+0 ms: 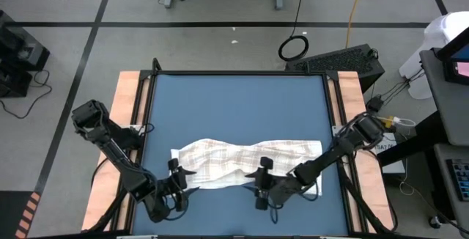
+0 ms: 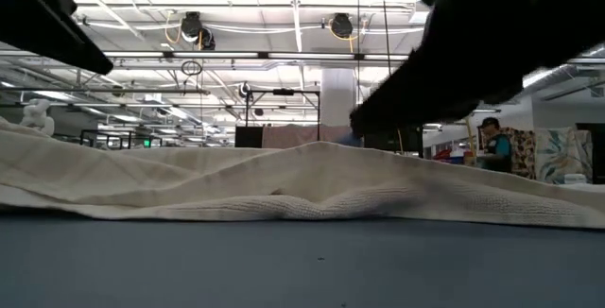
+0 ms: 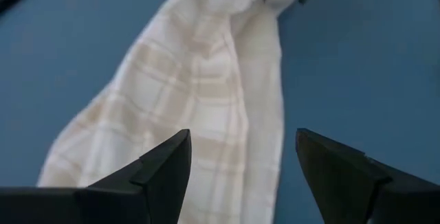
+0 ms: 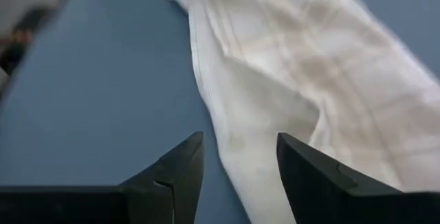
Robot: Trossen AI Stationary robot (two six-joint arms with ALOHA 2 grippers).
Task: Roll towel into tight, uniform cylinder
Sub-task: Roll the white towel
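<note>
Evidently both hands, the left hand (image 1: 178,182) and right hand (image 1: 261,182), hover spread at the towel's (image 1: 245,160) six-o'clock edge, ready to pinch and roll it.

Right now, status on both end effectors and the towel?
Left end effector open, right end effector open, both at towel's near edge. Towel crumpled flat, unrolled. Nothing in the way.

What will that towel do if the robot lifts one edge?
The towel lies rumpled and folded on the mat, so it would probably droop and sag, not hold shape. It looks thin, so likely light. Pushed, it would likely bunch into more wrinkles.
</note>
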